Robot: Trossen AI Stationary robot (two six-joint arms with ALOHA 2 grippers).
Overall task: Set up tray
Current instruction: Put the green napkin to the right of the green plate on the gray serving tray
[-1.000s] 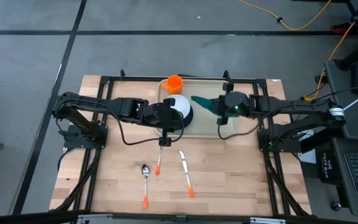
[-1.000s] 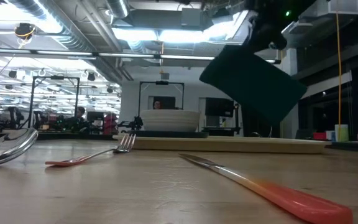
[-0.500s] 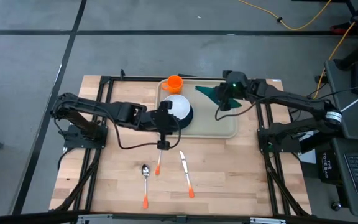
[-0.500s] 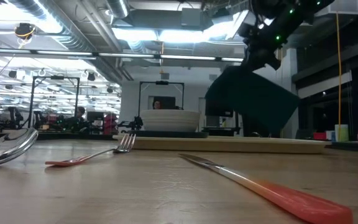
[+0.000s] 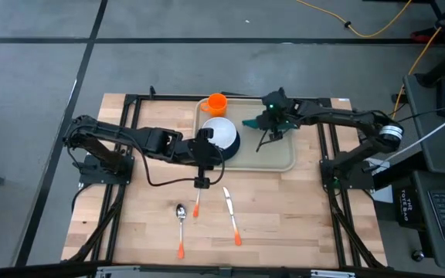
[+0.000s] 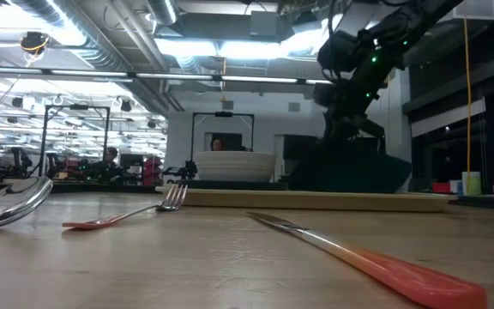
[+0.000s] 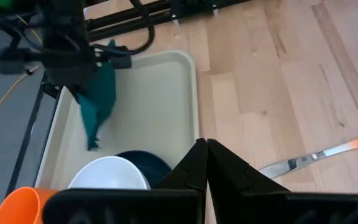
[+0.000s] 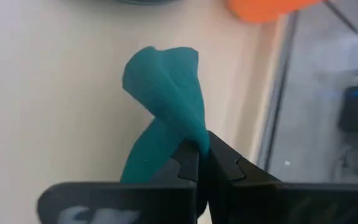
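Right jaws clamped on teal napkin (image 8: pixel 166 106) over beige tray (image 5: pixel 280 158), which sits at bench far edge. Left gripper (image 7: pixel 205 152) jaws together, empty, beside plate (image 5: pixel 230 143). No readable writing anywhere.

A large cream plastic tray (image 5: pixel 284 158) with rounded corners and a raised rim is seen lying flat at the far middle of the wooden table, its long side running across the table. Its left half is occupied, while much of the right half is shown bare. In the low view the tray (image 6: pixel 316 201) appears as a thin pale slab resting level on the tabletop. The same raised rim (image 7: pixel 192 93) is caught from the left wrist.
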